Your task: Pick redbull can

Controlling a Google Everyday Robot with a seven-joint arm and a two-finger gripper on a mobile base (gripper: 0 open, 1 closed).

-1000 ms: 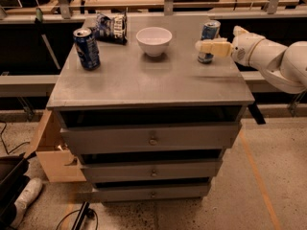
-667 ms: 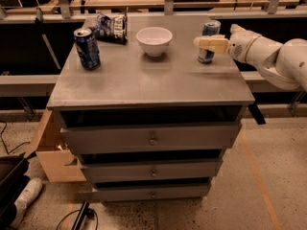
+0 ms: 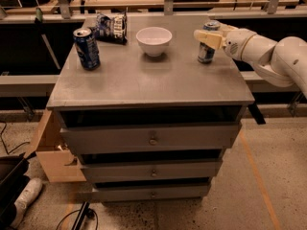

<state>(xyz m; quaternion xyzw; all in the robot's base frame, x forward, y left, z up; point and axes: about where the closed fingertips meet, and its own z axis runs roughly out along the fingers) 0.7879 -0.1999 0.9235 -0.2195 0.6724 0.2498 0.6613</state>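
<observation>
The redbull can (image 3: 206, 54), slim with silver and blue panels and a silver top, stands upright at the right rear of the grey cabinet top (image 3: 153, 80). My gripper (image 3: 208, 33) reaches in from the right on a white arm (image 3: 268, 51). It is open and straddles the can's upper part: one cream finger (image 3: 207, 38) crosses in front of the can, and the other is behind it. The can rests on the cabinet top.
A wider dark blue can (image 3: 87, 49) stands at the left. A crumpled chip bag (image 3: 111, 28) lies at the rear left, and a white bowl (image 3: 154, 40) sits at the rear middle. Below the top are three drawers; an open cardboard box stands on the floor at the left.
My gripper has moved a little farther back, from in front of the redbull can to around its upper part. The can has not moved.
</observation>
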